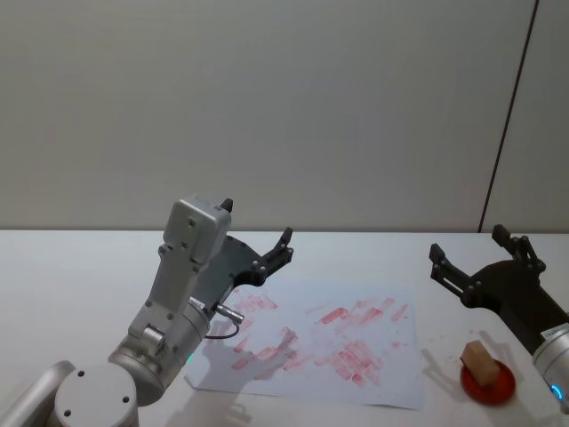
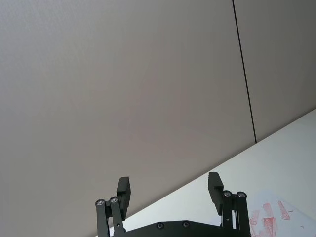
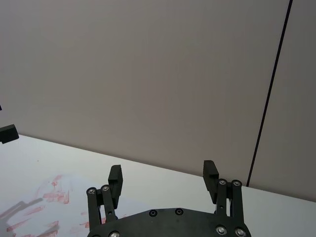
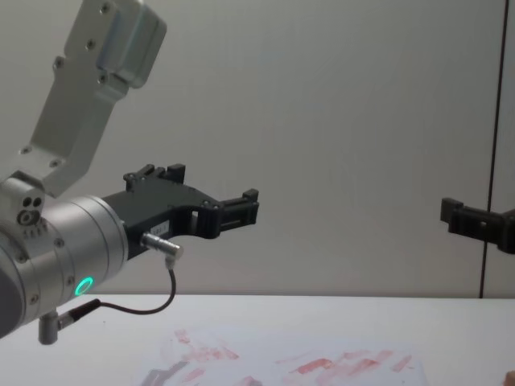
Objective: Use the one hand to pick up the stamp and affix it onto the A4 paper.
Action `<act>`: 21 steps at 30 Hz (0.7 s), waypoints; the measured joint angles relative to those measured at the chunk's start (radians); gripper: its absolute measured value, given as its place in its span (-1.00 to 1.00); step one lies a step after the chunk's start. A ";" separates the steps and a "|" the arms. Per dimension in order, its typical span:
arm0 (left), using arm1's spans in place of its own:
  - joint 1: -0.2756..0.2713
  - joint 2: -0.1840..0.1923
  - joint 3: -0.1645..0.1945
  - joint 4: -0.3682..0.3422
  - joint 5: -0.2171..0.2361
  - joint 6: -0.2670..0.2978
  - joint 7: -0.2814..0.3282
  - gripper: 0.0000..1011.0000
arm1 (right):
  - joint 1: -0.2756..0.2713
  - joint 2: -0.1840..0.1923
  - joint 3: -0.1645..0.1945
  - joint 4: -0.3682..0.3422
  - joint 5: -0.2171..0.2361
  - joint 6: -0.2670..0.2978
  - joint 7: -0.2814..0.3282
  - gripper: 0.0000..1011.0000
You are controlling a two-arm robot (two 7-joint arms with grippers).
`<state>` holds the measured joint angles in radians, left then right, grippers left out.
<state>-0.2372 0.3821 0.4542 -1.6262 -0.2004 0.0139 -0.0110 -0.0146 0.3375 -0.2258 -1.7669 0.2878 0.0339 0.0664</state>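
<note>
A red round dish (image 1: 503,388) carries the tan wooden stamp (image 1: 480,359) at 4 o'clock; our right gripper (image 1: 468,244) nearby and left gripper (image 1: 258,220) near the middle gape empty.

Stamp (image 1: 480,359) on red dish (image 1: 500,388) beside A4 paper (image 1: 391,356); left gripper (image 1: 258,222), right gripper (image 1: 468,243) aloft.

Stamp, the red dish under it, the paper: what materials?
Stamp: looks like bare wood; tan, matte, blocky edges.
Red dish: round, uniform red, possibly plastic or an ink pad; cannot tell which.
Paper: plain white matte sheet, lying flat on the table, smeared with red ink.
</note>
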 joint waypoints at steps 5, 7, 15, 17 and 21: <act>0.000 0.000 0.000 0.000 0.000 0.000 0.000 0.98 | 0.000 0.000 0.000 0.000 0.000 0.000 0.000 0.98; 0.000 0.000 0.000 0.000 0.000 0.000 0.000 0.98 | 0.000 0.000 0.000 0.000 0.000 0.000 0.000 0.98; 0.000 0.000 0.000 0.000 0.000 0.000 0.000 0.98 | 0.000 0.000 0.000 0.000 0.000 0.000 0.000 0.98; 0.000 0.000 0.000 0.000 0.000 0.000 0.000 0.98 | 0.000 0.000 0.000 0.000 0.000 0.000 0.000 0.98; 0.000 0.000 0.000 0.000 0.000 0.000 0.000 0.98 | 0.000 0.000 0.000 0.000 0.000 0.000 0.000 0.98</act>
<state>-0.2372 0.3821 0.4542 -1.6262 -0.2004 0.0139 -0.0109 -0.0146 0.3374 -0.2258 -1.7668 0.2873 0.0340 0.0668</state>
